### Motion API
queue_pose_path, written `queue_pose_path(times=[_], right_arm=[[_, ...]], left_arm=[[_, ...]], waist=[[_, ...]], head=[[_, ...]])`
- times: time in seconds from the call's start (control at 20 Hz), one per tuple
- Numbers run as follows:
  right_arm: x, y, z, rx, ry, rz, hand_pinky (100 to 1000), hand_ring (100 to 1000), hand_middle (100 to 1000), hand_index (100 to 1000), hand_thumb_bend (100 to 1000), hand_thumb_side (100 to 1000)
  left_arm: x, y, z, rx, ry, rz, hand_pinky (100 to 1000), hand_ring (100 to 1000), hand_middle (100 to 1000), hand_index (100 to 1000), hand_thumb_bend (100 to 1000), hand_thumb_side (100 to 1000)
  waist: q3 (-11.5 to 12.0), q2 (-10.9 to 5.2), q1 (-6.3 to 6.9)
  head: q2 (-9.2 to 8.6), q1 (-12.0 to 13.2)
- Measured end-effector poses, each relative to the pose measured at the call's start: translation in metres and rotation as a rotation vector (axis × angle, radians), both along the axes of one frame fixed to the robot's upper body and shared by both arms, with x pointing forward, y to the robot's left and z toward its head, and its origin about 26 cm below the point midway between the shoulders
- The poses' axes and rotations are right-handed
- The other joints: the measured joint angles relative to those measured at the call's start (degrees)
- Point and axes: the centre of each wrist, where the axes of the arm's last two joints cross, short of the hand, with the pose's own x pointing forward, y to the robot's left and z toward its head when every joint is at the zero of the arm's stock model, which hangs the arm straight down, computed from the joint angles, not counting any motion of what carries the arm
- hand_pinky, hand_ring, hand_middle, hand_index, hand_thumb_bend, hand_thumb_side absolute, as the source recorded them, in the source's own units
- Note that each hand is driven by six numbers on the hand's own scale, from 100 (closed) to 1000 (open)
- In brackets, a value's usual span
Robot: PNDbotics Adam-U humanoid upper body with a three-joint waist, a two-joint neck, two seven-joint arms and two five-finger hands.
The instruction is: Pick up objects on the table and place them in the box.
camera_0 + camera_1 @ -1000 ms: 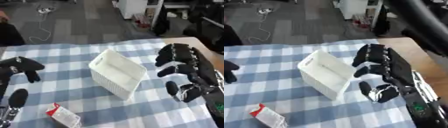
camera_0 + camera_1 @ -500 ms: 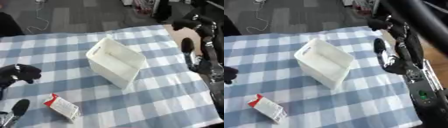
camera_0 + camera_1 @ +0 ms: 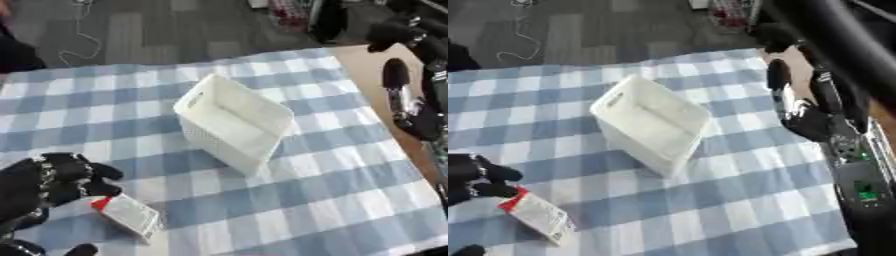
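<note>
left hand [image 3: 52,182]: fingers curled beside carton [image 3: 128,215] | box [image 3: 232,122] mid-cloth | right hand [image 3: 411,75]: fingers unclear

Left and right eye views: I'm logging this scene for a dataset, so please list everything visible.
box: one, white, empty as far as shown, middle of the table.
carton: one, white with a red end, lying flat near the table's front left.
tablecloth: one, blue and white check, covering the table.
cable: one, pale, on the floor beyond the table.
left hand: black, fingers curled, at the carton's red end; contact unclear.
right hand: black, raised at the far right edge.
</note>
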Motion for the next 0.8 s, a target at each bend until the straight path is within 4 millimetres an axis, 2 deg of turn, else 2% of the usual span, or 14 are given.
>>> queue_pose_path(times=[0.65,0.75,0.8], right_arm=[[0.0,0.001,0.0,-0.017,0.032,-0.028,468,514,614,818,100,967],[0.0,0.001,-0.001,-0.019,0.034,-0.027,468,513,614,819,100,965],[0.0,0.001,-0.001,-0.02,0.037,-0.027,468,513,614,819,100,962]], left_arm=[[0.007,-0.019,0.003,0.037,-0.064,-0.002,636,667,782,816,185,994],[0.008,-0.02,0.006,0.042,-0.076,-0.002,640,673,788,819,140,988],[0.009,-0.022,0.008,0.042,-0.082,-0.001,641,675,789,820,178,996]], waist=[[-0.06,-0.05,-0.13],[-0.04,-0.2,-0.13],[-0.04,-0.25,-0.13]], head=[[0.01,0.7],[0.01,0.87],[0.01,1.03]])
